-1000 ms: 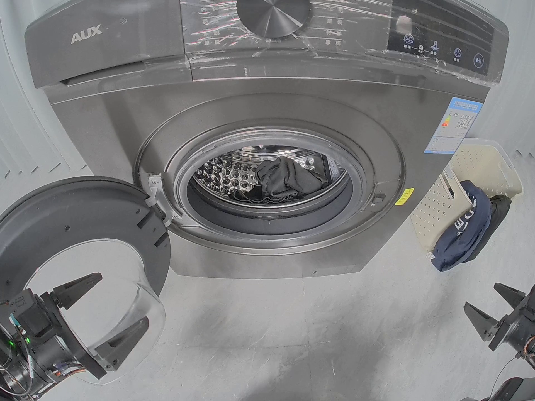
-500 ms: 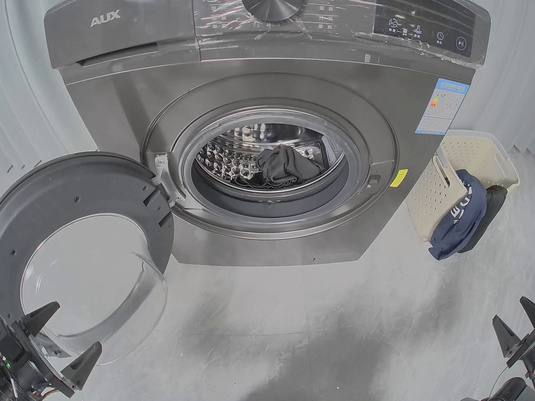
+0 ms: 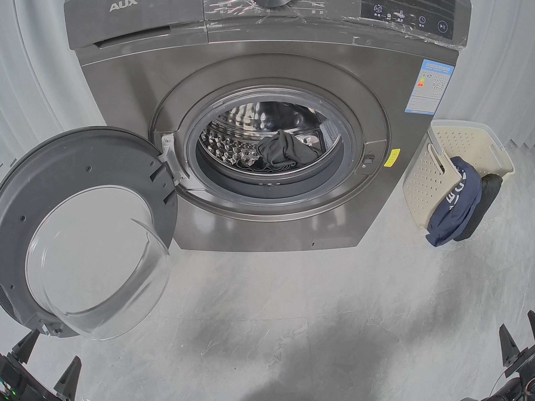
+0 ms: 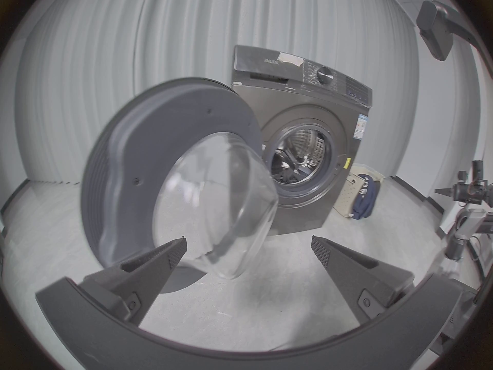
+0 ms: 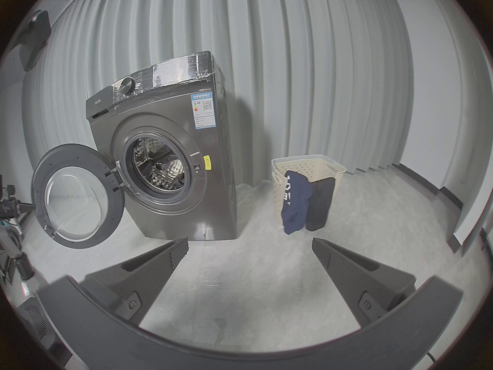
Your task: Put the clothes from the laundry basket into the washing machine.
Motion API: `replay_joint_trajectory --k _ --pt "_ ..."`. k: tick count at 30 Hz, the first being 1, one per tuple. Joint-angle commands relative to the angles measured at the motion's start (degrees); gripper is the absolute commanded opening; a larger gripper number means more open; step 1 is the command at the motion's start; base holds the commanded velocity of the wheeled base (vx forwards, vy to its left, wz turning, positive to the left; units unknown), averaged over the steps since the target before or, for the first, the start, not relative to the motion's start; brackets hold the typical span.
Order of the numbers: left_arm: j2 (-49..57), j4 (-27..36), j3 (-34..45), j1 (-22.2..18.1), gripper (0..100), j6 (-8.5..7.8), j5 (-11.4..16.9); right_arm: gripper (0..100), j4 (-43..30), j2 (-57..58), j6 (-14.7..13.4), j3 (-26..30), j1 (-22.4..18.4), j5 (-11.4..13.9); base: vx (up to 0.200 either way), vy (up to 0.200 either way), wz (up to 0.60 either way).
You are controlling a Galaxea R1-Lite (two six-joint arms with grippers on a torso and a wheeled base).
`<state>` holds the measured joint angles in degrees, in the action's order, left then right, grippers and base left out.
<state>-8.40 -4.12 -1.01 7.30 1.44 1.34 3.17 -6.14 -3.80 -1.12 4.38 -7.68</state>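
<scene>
The grey washing machine (image 3: 267, 40) stands ahead with its round door (image 3: 83, 229) swung fully open to the left. A dark garment (image 3: 284, 150) lies inside the drum (image 3: 234, 140). Right of the machine stands a cream laundry basket (image 3: 429, 179) with a navy garment (image 3: 457, 201) and a black garment (image 3: 484, 196) draped over its rim. My left gripper (image 3: 47, 355) is open low at the left, below the door. My right gripper (image 3: 521, 338) is open low at the right, well short of the basket. Both hold nothing. The basket (image 5: 308, 166) and navy garment (image 5: 295, 201) also appear in the right wrist view.
Bare grey floor (image 3: 312, 318) stretches between me and the machine. Pleated white curtains (image 5: 308, 68) line the walls behind. The open door's glass bowl (image 4: 221, 201) bulges toward my left gripper (image 4: 246, 245).
The whole head view has shifted: the machine and basket look farther and higher, so the camera has backed away. Both grippers sit lower in the picture, still open.
</scene>
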Motion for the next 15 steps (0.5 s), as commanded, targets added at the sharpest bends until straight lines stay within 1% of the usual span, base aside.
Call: replay_joint_trajectory --k 1,3,8,9,10,11,13,14,15 --pt "7.0 3.7 1.0 -8.4 100 -1.35 -2.0 100 -0.1 3.4 1.3 1.0 -6.0 -0.2 0.0 0.0 0.0" --pt "6.7 5.6 0.7 -7.7 100 -1.61 -2.0 100 -1.1 5.1 1.4 0.8 -4.9 1.1 0.0 0.0 0.0" --pt "8.0 4.3 1.0 -7.4 100 -0.91 -2.2 100 -0.5 5.4 0.4 1.0 -4.9 2.3 0.0 0.0 0.0" --pt "8.0 4.3 0.9 -7.3 100 -0.65 -1.9 100 -2.0 5.4 2.2 1.1 -4.9 6.1 0.0 0.0 0.0" --pt "8.0 4.3 0.9 -7.2 100 -0.91 -1.5 100 -2.9 5.7 3.3 1.0 -4.9 8.4 0.0 0.0 0.0" --pt "8.0 4.3 0.9 -7.2 100 -1.0 -1.3 100 -3.5 5.9 3.3 0.9 -4.9 8.7 0.0 0.0 0.0" --pt "8.0 4.3 0.9 -7.2 100 -1.35 -1.3 100 -3.3 5.9 3.5 1.0 -4.9 7.9 0.0 0.0 0.0" --pt "8.0 4.3 0.9 -7.2 100 -1.35 -1.3 100 -3.2 5.9 3.5 1.0 -4.9 7.9 0.0 0.0 0.0" --pt "8.0 4.3 0.9 -7.2 100 -1.0 -1.7 100 -2.9 5.9 3.2 1.1 -4.9 7.5 0.0 -0.2 0.0"
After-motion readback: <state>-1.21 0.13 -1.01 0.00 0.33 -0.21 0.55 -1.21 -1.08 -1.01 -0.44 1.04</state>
